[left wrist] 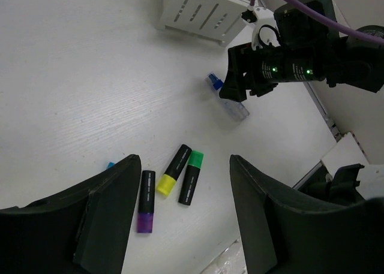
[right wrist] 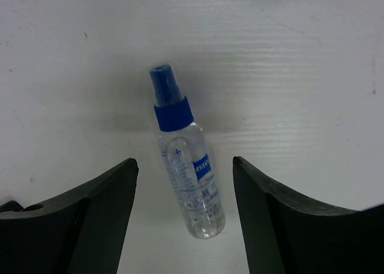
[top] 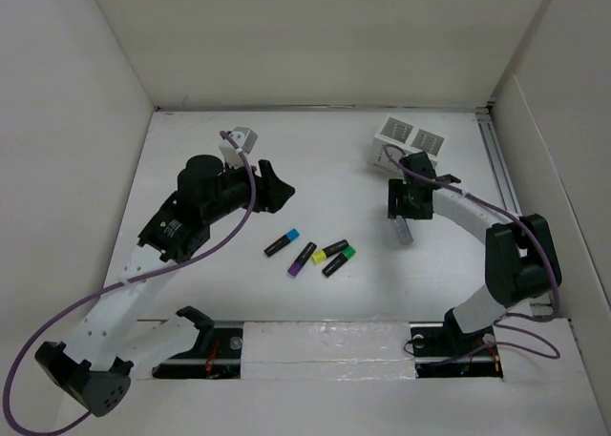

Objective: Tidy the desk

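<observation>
Well, your right claw (right wrist: 183,166) hung open over the bottle (right wrist: 191,190) mid-frame; you probably needed to squeeze its middle gently.

White desk (top: 325,150), slotted holder box (top: 409,142) sitting on it. Spray bottle (right wrist: 186,172) lies flat a bit nearer the arms than the box, four highlighters (top: 302,259) further left of it.
</observation>
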Robot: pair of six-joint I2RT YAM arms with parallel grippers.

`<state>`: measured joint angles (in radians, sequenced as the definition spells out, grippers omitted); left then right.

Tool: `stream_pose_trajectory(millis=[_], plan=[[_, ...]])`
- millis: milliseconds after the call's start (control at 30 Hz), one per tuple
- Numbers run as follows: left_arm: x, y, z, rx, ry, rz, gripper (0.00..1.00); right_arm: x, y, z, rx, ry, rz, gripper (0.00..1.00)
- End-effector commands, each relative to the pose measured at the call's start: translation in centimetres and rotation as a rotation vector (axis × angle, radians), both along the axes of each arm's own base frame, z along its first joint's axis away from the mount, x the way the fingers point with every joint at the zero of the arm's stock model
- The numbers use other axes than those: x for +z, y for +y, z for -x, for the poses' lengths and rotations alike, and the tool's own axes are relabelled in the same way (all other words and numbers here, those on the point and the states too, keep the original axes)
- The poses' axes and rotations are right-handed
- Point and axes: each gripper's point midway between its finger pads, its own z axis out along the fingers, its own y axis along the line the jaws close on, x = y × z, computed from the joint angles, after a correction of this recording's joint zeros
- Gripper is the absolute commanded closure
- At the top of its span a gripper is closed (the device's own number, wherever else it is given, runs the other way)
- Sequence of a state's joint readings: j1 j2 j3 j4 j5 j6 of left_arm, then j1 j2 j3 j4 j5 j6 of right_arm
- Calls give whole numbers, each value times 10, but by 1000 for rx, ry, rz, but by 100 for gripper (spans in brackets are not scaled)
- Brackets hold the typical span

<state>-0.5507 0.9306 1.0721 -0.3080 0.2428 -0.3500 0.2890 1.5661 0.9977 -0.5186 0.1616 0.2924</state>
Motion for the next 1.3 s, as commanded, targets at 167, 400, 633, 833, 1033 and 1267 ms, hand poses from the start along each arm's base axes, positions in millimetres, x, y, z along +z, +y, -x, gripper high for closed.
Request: stream_pose_trajectory(millis=[167,400,633,833,1033,1267], plan=[[13,-10,-15,31,-6,75,43,-4,18,-33,90,-18,-70,32],[16,3,-19,103,-38,67,43,-20,14,-39,86,19,-90,54],[19,10,-21,124,-58,19,43,16,22,-40,62,-63,-139,91],[21,5,-27,122,-58,38,43,150,12,-88,7,-413,-272,91],[24,-4,-28,87,-45,43,43,249,-43,-162,-145,-744,-293,91],[22,2,-30,129,-22,35,42,270,-90,-233,-307,-880,-185,92]])
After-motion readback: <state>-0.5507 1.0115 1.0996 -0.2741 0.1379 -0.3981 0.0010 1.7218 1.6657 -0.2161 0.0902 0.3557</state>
